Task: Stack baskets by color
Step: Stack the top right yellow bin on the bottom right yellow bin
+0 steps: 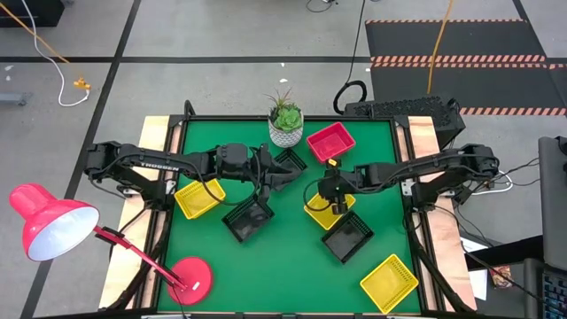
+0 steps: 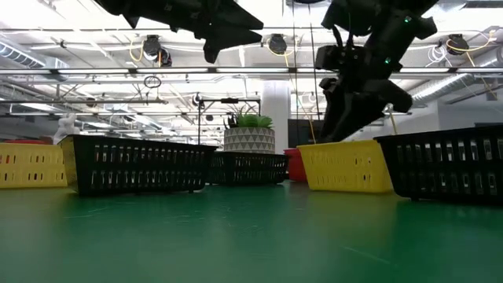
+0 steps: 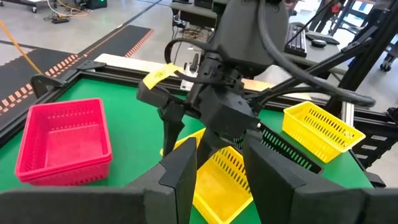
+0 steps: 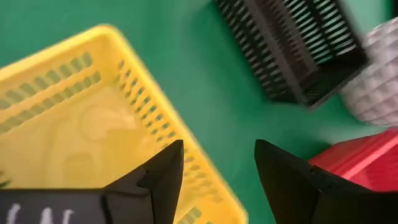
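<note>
Left fingers [image 3: 180,177], right fingers [image 4: 163,177] spread empty; three yellow baskets [image 1: 199,197], three black baskets [image 1: 248,219], one red basket [image 1: 330,142].

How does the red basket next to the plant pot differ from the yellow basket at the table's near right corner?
The red basket is pink-red; the yellow basket is bright yellow. The red one sits at the far edge beside the white plant pot; the yellow one lies alone in the near right corner, away from both arms. Both are shallow, mesh-sided, empty, upright, turned at an angle and alike in size.

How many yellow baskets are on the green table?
3: one yellow basket at the left edge, one in the middle under the right gripper, one in the near right corner. Others may be hidden.
</note>
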Controlling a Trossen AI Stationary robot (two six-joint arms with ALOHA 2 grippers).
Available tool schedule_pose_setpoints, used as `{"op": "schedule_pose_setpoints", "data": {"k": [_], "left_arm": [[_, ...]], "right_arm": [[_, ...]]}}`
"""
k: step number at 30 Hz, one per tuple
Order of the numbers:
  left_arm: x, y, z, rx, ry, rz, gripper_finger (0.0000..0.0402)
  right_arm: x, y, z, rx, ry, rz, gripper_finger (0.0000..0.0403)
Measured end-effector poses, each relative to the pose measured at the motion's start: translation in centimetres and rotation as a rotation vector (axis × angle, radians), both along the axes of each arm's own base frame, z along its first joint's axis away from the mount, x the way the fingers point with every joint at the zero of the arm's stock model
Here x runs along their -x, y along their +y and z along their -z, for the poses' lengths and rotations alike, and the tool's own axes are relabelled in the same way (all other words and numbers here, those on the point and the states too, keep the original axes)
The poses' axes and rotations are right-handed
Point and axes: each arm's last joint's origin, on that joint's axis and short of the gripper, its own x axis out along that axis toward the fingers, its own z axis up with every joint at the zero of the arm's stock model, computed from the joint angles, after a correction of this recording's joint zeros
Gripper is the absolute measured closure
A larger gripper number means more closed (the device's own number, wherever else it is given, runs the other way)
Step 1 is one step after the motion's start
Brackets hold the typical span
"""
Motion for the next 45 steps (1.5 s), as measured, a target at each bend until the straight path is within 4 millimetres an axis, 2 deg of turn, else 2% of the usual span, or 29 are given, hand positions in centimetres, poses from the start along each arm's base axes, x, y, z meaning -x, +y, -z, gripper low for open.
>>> {"op": "schedule_pose_setpoints", "data": {"k": [8, 17, 22, 30, 35, 39, 45], "left_arm": [[0.1, 0.0, 0.2, -0.005, 0.023, 0.002, 0.027], [0.1, 0.1, 0.2, -0.002, 0.021, -0.001, 0.027], [0.1, 0.0, 0.3, -0.001, 0.031, -0.001, 0.027], [0.1, 0.0, 0.5, -0.001, 0.051, -0.007, 0.027], [0.1, 0.0, 0.4, 0.016, 0.042, -0.011, 0.027], [0.1, 0.1, 0.3, 0.006, 0.035, -0.01, 0.027], [0.1, 0.2, 0.3, 0.003, 0.035, -0.014, 0.027]], "right_arm": [[1.3, 0.1, 0.5, -0.055, 0.135, -0.017, 0.0211], [0.4, -0.2, 0.3, -0.042, 0.053, -0.007, 0.0211], [1.1, -0.2, 0.3, -0.054, 0.104, 0.014, 0.0211], [2.9, -0.1, -1.4, -0.114, 0.085, 0.112, 0.0211], [2.5, 1.3, -2.2, -0.218, -0.003, 0.022, 0.0211], [1.8, 2.3, -1.2, -0.217, 0.025, -0.014, 0.0211], [1.3, 2.0, 0.6, -0.211, 0.117, 0.011, 0.0211]]}}
